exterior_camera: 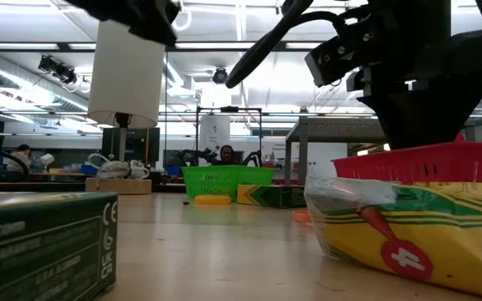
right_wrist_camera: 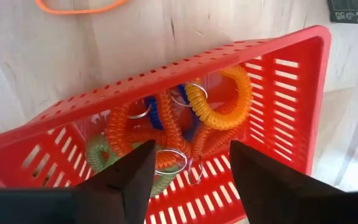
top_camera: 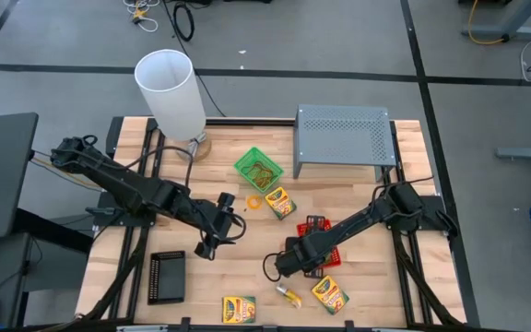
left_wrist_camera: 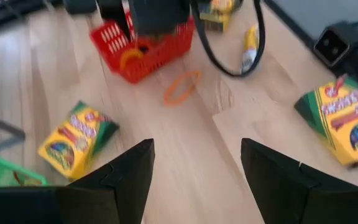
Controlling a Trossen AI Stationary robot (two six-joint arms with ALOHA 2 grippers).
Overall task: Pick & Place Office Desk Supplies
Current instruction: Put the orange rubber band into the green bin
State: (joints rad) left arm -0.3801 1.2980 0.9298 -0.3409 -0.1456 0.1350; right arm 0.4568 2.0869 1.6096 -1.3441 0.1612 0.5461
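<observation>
My right gripper [right_wrist_camera: 185, 180] hangs over the red tray [right_wrist_camera: 291, 99], jaws apart and holding nothing; the coiled loop bands [right_wrist_camera: 219, 102] lie in the tray, straight ahead of my fingers. The orange band [left_wrist_camera: 181, 88] lies loose on the table just beside the tray, between both arms, and nearer to my right one. My left gripper [left_wrist_camera: 194, 177] waits open near the table's middle. On the small yellow pack I read only a "4".

Red tray [right_wrist_camera: 278, 93] w/ coiled loop bands [right_wrist_camera: 219, 102] inside, upright on table.
</observation>
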